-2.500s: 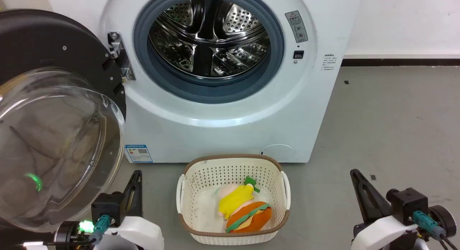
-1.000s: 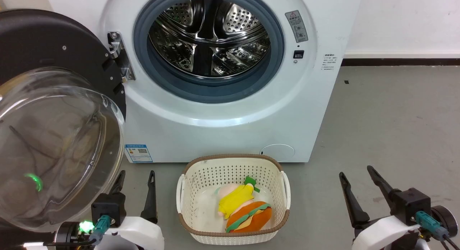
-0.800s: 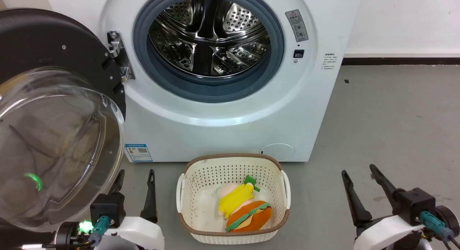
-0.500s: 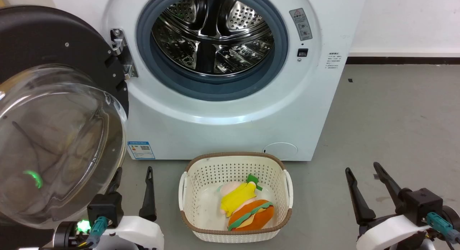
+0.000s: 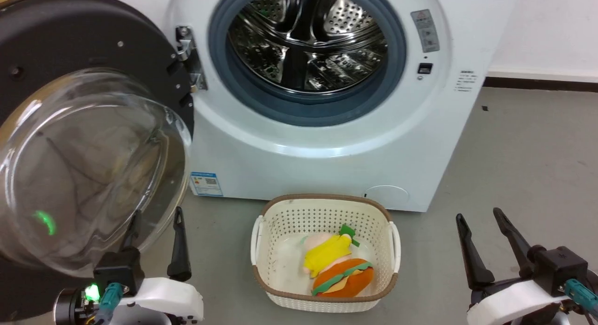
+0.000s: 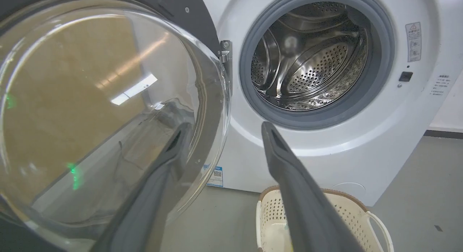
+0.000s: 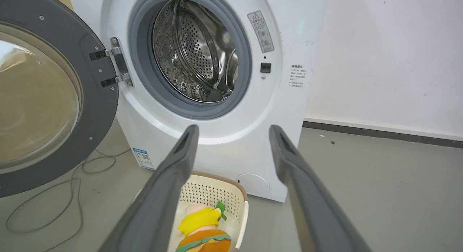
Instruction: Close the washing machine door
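- The left gripper (image 5: 156, 212), at the lower left of the head view, holds its two dark fingers spread and empty; the right gripper (image 5: 479, 214), lower right, does likewise.
- Beneath them lies a smooth grey floor (image 5: 514, 166); a white wall (image 5: 551, 31) stands at the upper right.
- The washing machine door (image 5: 88, 143), a glossy black rim around a bulging clear bowl, stands swung wide at left, just above the left gripper.
- The white, boxy washing machine (image 5: 327, 166) shows its perforated steel drum (image 5: 308, 40) at top centre.
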Robot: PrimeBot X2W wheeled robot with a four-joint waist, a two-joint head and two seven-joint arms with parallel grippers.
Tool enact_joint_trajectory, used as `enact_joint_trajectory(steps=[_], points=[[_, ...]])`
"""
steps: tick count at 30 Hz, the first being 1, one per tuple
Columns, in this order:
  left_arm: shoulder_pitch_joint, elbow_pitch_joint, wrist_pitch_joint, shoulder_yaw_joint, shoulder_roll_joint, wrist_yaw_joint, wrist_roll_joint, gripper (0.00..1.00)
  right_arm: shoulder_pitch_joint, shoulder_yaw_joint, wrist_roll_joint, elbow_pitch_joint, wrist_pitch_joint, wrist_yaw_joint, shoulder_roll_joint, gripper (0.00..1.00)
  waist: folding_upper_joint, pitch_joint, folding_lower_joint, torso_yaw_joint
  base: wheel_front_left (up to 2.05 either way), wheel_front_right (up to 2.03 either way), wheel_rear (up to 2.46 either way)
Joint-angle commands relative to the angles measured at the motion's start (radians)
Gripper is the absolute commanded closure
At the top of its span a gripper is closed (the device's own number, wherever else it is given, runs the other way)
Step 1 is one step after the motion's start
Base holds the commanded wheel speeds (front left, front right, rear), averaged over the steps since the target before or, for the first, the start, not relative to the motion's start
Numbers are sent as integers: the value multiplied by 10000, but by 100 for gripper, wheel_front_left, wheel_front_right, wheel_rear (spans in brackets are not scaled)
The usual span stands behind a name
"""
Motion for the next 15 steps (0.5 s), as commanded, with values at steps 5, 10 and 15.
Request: enact_joint_trajectory(steps=[5,10,15], points=[[-91,-227,-201,208,9,173,-160,0,134,-84,201,-108,-197,3,12,0,0,73,0,452,0,0,0],[-69,-370,-285,403,10,265,-300,0,135,-125,280,-144,-281,3,13,0,0,134,0,738,0,0,0],[-120,-505,-389,771,10,346,-604,0,157,-187,366,-190,-384,3,14,0,0,221,0,1098,0,0,0]])
